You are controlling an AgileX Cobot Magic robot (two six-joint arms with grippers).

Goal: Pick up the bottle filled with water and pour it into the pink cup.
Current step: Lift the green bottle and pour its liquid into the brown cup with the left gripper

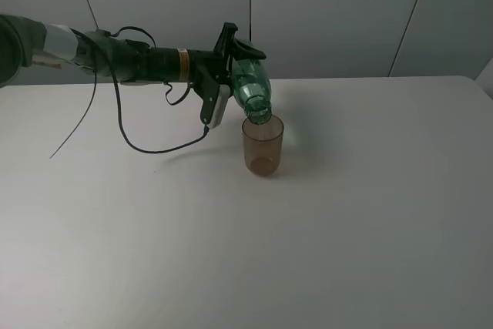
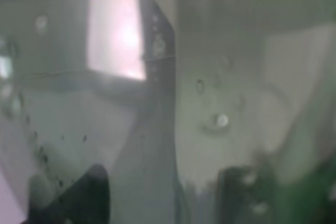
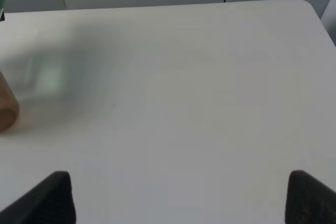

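In the exterior high view my left gripper (image 1: 231, 67) is shut on the green bottle (image 1: 251, 86), which is tilted steeply, neck down. The bottle's mouth sits at the rim of the pink cup (image 1: 263, 146), which stands upright on the white table (image 1: 347, 213). The left wrist view is filled by the blurred, wet bottle wall (image 2: 210, 103). My right gripper (image 3: 176, 195) is open and empty; only its two dark fingertips (image 3: 50, 198) show. It is out of the exterior high view. The cup's base (image 3: 6, 109) shows at the edge of the right wrist view.
A black cable (image 1: 154, 140) hangs from the left arm and loops onto the table left of the cup. Grey wall panels (image 1: 331, 13) stand behind the table's far edge.
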